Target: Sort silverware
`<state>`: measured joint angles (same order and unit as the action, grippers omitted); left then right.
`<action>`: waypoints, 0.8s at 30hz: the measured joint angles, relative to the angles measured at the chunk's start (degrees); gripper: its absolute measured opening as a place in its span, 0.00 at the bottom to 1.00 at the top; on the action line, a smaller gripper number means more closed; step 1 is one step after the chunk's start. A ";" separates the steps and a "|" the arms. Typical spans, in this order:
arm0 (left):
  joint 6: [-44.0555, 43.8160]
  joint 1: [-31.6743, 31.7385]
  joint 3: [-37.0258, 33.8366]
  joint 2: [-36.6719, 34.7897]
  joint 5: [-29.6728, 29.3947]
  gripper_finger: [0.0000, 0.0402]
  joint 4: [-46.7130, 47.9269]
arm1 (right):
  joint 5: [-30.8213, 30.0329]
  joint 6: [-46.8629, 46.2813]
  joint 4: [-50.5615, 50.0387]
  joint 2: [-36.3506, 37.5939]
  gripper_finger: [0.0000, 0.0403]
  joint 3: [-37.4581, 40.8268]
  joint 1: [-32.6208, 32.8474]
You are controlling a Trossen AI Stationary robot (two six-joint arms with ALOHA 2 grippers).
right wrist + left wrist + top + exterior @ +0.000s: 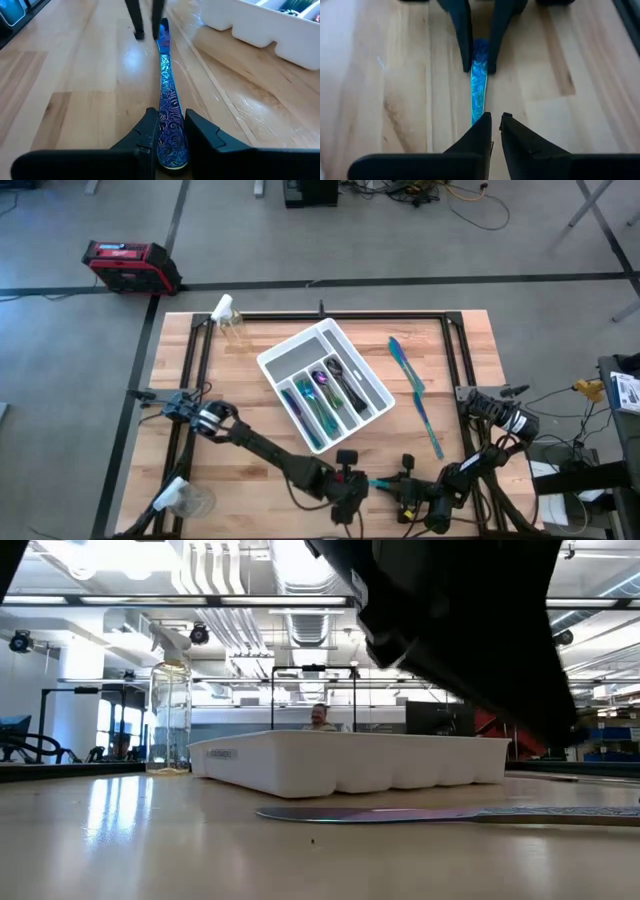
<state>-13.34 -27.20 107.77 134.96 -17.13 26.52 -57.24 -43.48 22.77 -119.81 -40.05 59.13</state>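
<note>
A slim iridescent blue-teal utensil [167, 95] lies flat on the wooden surface [250, 435] near its front edge, its long axis running left to right between the two arms; which end is the working end cannot be told. The right pincer [167, 131] has its fingers set narrowly on either side of one engraved end; the left pincer [492, 125] stands with its fingers nearly together over the utensil's middle, where contact cannot be told. In the high view the left pincer [347, 480] and the right pincer [405, 490] face each other, with a short teal length of the utensil [381, 481] showing between them. Behind them, mid-surface, sits a white compartmented tray [372, 385], turned diagonally; it holds several pieces of silverware [325, 392] lying lengthwise in its slots. Just right of the tray, two further blue pieces [415, 392] lie on the surface end to end, their long axes running from the rear towards the front right. A clear spray bottle [228, 320] stands at the rear left; another rests at the front left corner.
</note>
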 joint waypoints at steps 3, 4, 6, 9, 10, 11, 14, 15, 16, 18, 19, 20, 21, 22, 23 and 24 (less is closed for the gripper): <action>-1.14 1.05 -0.90 0.01 2.13 0.10 -0.20 | 0.73 1.63 0.57 0.09 0.13 0.00 -0.02; -1.41 1.28 -1.04 0.01 2.66 0.10 -0.16 | 0.83 1.93 0.66 0.09 0.13 0.00 -0.02; -2.08 1.66 -1.29 0.01 3.67 0.12 -0.40 | 1.04 2.43 0.74 0.20 0.13 0.00 -0.02; -2.79 2.14 -2.20 0.01 5.71 0.15 -1.30 | 1.83 4.02 0.83 0.60 0.13 0.00 -0.04; -3.25 2.14 -2.63 0.01 6.16 0.16 -1.54 | 2.21 4.59 0.72 0.84 0.13 -0.02 -0.04; -3.69 2.18 -3.04 0.03 6.17 0.17 -1.69 | 2.52 5.34 0.68 1.13 0.13 -0.02 -0.06; -4.82 2.21 -3.76 0.08 7.23 0.20 -2.13 | 3.96 8.14 0.55 2.18 0.12 -0.07 -0.58; -5.34 2.20 -3.97 0.08 7.83 0.21 -2.31 | 4.43 8.95 0.30 2.65 0.12 -0.07 -0.68; -5.83 2.19 -4.26 0.08 8.23 0.22 -2.36 | 4.78 9.77 0.17 2.92 0.12 -0.07 -0.80; -6.62 2.21 -5.15 0.08 8.73 0.24 -2.80 | 5.48 11.40 0.07 3.50 0.12 -0.09 -1.07; -6.89 2.19 -5.45 0.08 8.75 0.24 -3.13 | 5.81 12.13 0.08 3.66 0.12 -0.11 -1.23; -7.06 2.19 -5.81 0.06 8.72 0.25 -3.39 | 6.07 12.75 0.10 3.81 0.12 -0.11 -1.32; -7.10 2.16 -6.17 0.05 8.66 0.26 -3.91 | 6.19 13.07 0.10 3.88 0.12 -0.11 -1.33; -7.25 2.16 -6.71 -0.02 8.68 0.27 -4.54 | 6.19 13.17 0.03 3.99 0.12 -0.11 -1.33; -7.66 2.16 -7.37 -0.10 8.62 0.27 -5.39 | 6.23 13.44 -0.09 4.13 0.12 -0.11 -1.40; -8.40 2.14 -7.94 -0.17 8.49 0.27 -6.09 | 6.44 13.57 -0.21 4.25 0.12 -0.11 -1.60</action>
<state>-21.74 -25.06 99.84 134.79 -8.65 20.44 -50.80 -29.91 22.56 -115.56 -40.16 57.53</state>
